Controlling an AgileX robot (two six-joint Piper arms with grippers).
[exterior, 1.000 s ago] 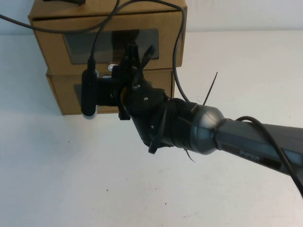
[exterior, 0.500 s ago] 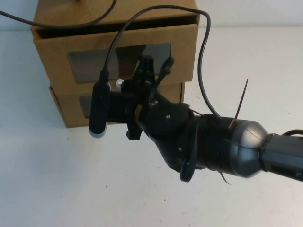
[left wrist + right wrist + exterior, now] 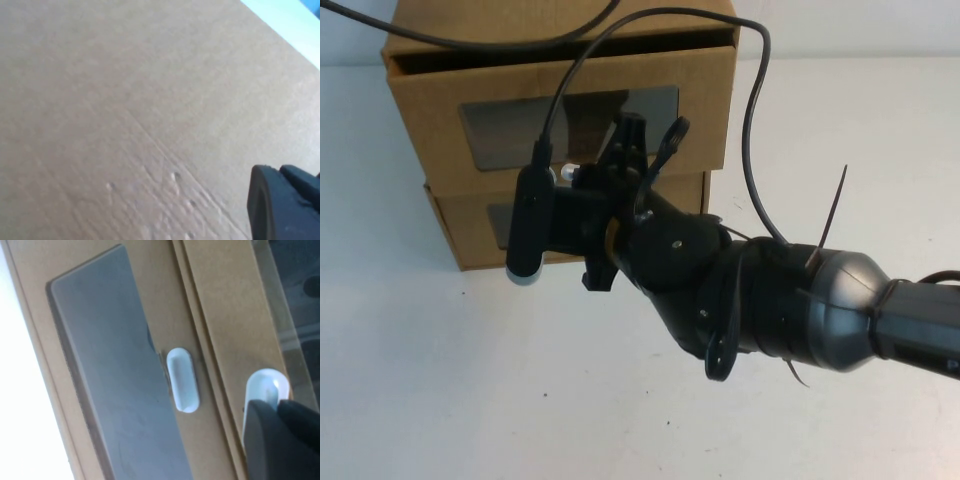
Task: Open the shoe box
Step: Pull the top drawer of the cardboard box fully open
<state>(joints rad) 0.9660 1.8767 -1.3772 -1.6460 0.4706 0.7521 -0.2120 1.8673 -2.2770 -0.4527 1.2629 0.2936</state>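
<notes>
Right tool (image 3: 277, 412) clenched on the upper shoe box's (image 3: 700, 90) white handle (image 3: 267, 382), half covering it.
Left tool (image 3: 280, 205), cut off, close to plain cardboard (image 3: 125, 100); its state cannot be told.

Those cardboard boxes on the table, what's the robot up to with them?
The right gripper is closed on the white handle of the upper box, which is stacked on a lower box. A dark gap along the upper box's top suggests its drawer is partly pulled out. The left gripper sits close against plain cardboard.
</notes>
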